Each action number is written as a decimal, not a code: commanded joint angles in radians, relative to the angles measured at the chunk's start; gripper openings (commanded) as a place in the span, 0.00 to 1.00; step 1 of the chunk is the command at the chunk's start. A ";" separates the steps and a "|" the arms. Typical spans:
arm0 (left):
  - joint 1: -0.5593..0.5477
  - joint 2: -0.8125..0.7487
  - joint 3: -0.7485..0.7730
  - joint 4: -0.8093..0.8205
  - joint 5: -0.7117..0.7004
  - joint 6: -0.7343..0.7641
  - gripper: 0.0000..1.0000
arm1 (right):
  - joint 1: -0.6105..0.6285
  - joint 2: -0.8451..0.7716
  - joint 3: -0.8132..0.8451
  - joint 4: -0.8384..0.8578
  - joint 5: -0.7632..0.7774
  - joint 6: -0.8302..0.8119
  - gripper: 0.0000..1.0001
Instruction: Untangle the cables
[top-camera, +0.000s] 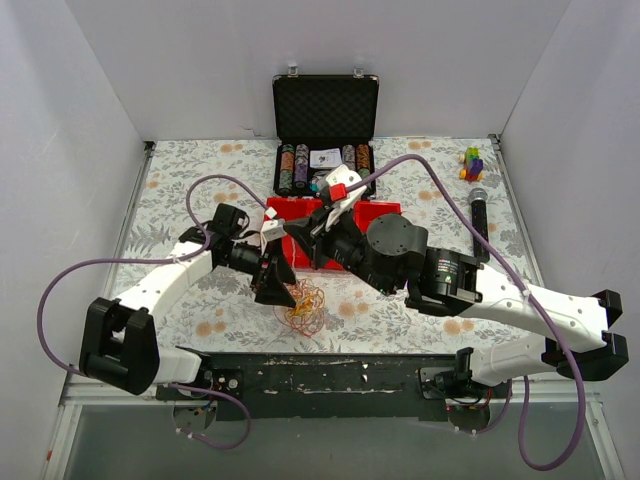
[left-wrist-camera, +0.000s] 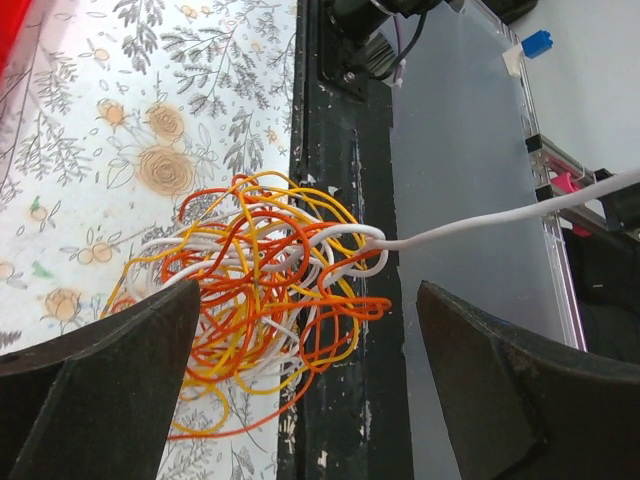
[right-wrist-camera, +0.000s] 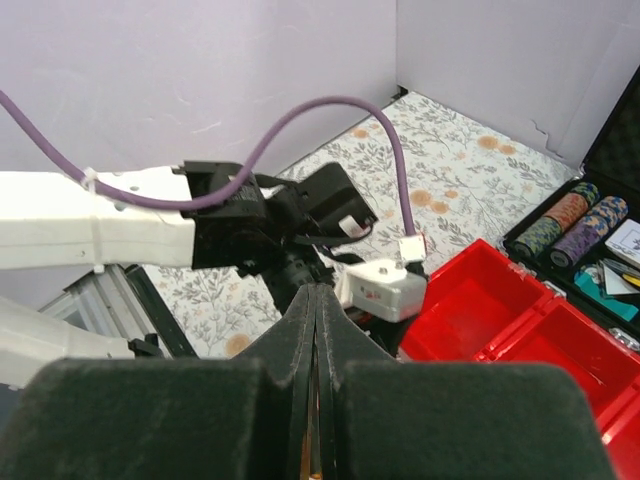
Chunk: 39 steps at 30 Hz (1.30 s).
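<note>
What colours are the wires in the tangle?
The wires are orange, yellow and white; clearest in the left wrist view.

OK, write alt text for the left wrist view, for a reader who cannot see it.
A tangle of thin orange, yellow and white cables hangs in the air between the wide-open black fingers of the left gripper, with a floral tablecloth and a dark metal rail behind it. One white strand runs out of it to the right edge.

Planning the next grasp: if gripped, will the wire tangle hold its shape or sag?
Probably floppy: the tangle is thin loose loops, so it would likely sag. Likely very light, being fine strands. The loops look interlocked, so pulling the white strand may drag the whole clump.
</note>
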 joint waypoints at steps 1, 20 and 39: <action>-0.047 0.000 -0.040 0.130 0.035 -0.041 0.90 | 0.002 0.004 0.079 0.108 -0.045 0.026 0.01; -0.015 0.008 -0.104 0.335 -0.454 -0.222 0.00 | 0.002 -0.084 0.177 0.079 -0.053 0.007 0.01; 0.573 0.023 -0.077 0.161 -0.644 -0.002 0.00 | 0.002 -0.422 0.134 0.076 0.260 -0.218 0.01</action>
